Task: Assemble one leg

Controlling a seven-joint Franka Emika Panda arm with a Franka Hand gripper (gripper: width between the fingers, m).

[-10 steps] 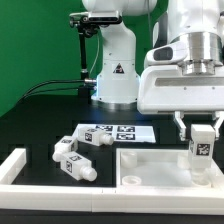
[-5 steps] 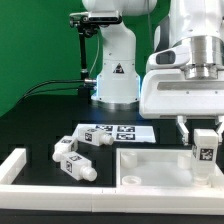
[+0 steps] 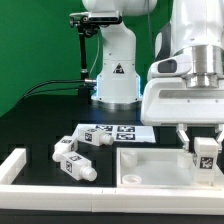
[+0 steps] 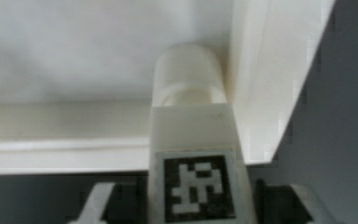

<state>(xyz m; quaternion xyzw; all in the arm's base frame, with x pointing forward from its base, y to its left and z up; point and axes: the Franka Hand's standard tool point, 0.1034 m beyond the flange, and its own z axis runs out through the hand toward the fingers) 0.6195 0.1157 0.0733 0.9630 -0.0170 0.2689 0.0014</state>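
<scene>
Leg (image 3: pixel 205 158) upright, gripped in end effector (image 3: pixel 204 140) (w/ tabletop (image 3: pixel 150 166) below).

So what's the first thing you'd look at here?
First, the fingers pinching a white leg upright, its rounded end pointing down at the corner of the tabletop on the exterior view's right. Next, the three loose legs lying on the black table on the exterior view's left, with the marker board just beyond them.
</scene>
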